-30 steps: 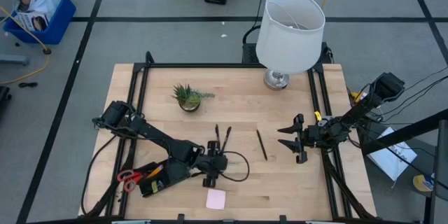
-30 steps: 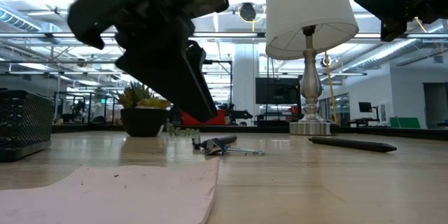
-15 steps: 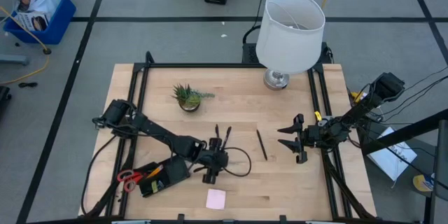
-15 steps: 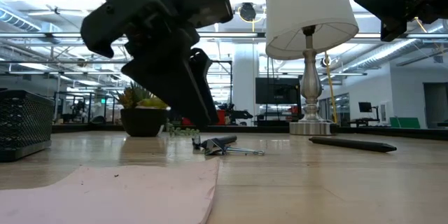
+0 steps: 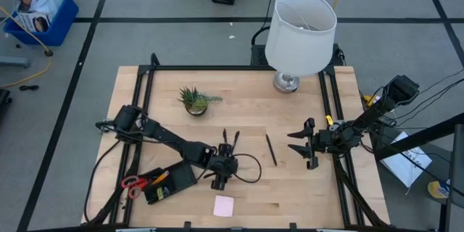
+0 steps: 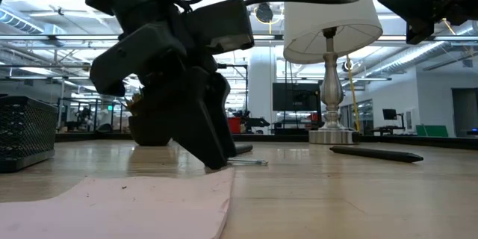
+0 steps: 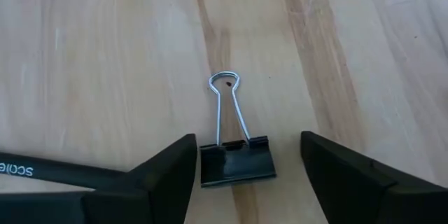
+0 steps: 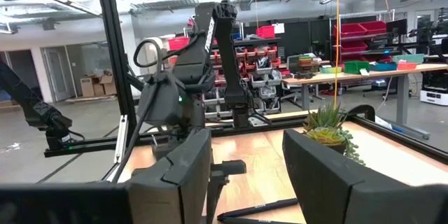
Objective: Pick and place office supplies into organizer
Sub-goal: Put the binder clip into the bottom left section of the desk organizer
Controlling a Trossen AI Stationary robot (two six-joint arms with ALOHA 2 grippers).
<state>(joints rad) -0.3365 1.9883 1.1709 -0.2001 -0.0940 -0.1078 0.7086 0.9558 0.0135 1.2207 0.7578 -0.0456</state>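
Clip: your small black binder clip (image 7: pixel 236 162), wire loops flat, lies mid-table between the left gripper (image 7: pixel 245 175) fingers, untouched.
Change: that gripper has dropped lower, jaws wider.
Right gripper (image 5: pixel 303 143): apart, empty, waiting near the table's right edge.

Past the right gripper (image 8: pixel 241 175), open, lie a black pen (image 8: pixel 257 209), a potted plant (image 8: pixel 327 130) and the left arm (image 8: pixel 175 91).

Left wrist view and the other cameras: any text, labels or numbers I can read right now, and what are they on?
"scole": partial white lettering, upside down, on the black pen beside the binder clip, cut off at the picture's edge.
Printed packaging in the blue bin on the floor: too small to read.
Nothing else readable on the table, lamp or organizer.
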